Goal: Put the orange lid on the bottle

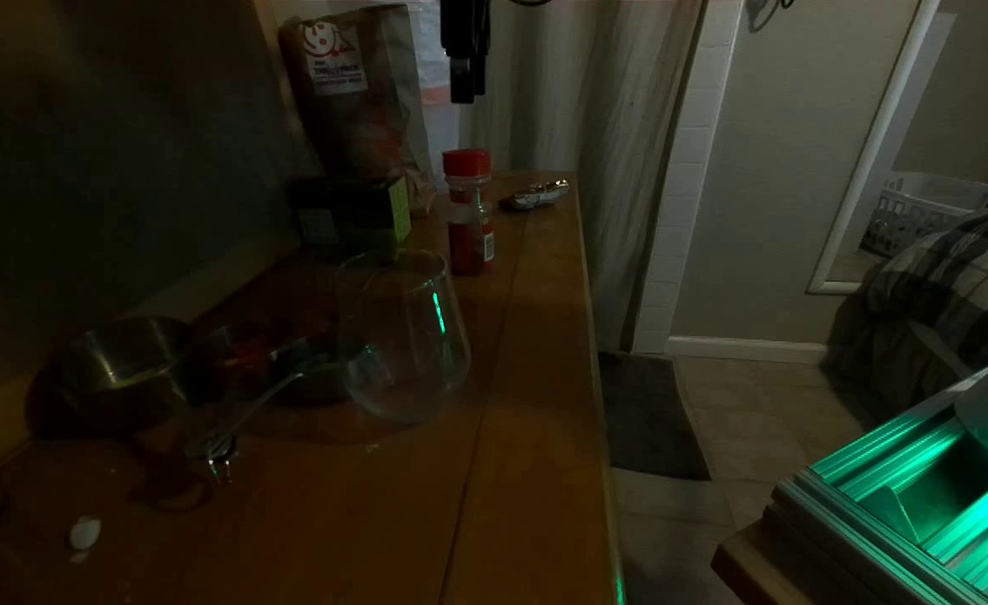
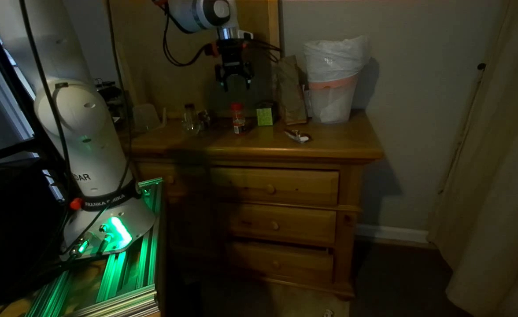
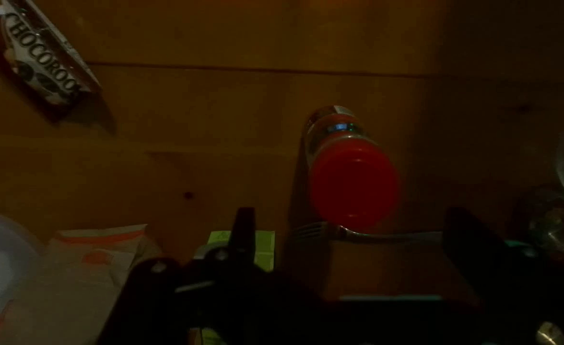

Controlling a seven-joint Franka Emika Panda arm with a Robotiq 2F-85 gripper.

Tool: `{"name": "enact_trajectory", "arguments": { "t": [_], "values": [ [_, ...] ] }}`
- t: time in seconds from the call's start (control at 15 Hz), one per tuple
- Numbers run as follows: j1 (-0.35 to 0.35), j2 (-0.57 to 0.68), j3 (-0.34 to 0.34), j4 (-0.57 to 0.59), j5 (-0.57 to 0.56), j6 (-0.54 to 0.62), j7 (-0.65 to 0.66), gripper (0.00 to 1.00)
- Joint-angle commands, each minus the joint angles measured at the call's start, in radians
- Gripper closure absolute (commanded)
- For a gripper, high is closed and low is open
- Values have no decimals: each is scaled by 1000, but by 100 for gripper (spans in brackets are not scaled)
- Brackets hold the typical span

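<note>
The orange lid, a round red-orange cap, sits on top of the bottle in both exterior views (image 1: 466, 162) (image 2: 237, 106). The slim clear bottle with its reddish lower part (image 1: 470, 239) stands upright on the wooden dresser top; it also shows in the other exterior picture (image 2: 238, 122). In the wrist view the lid (image 3: 354, 184) hides much of the bottle (image 3: 332, 125). I cannot tell how tightly the lid sits. My gripper (image 2: 237, 86) is open and empty, fingers pointing down, above the lid and apart from it. In the wrist view its fingers (image 3: 350, 213) are wide apart.
A big clear glass vessel (image 1: 406, 344) and a metal bowl (image 1: 124, 370) stand near the bottle. A green box (image 2: 265, 116), paper bag (image 2: 290, 94) and lined bin (image 2: 333, 94) stand at the back. A fork (image 3: 387, 237) and snack wrapper (image 3: 42, 60) lie on the dresser.
</note>
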Motion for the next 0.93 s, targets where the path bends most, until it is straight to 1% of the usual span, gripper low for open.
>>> {"name": "enact_trajectory", "arguments": {
  "t": [0.0,0.2,0.53,0.73,0.8,0.87],
  "values": [
    [3,-116,-3,1,-17,-100,-12,0],
    [12,-223,-13,-10,32,-163,-27,0],
    [26,-359,-32,-17,30,-222,-17,0],
    [35,-403,-44,-16,34,-240,-14,0],
    [28,-359,-31,8,4,-228,1,0],
    [30,-372,-33,8,4,-231,1,0]
  ]
}}
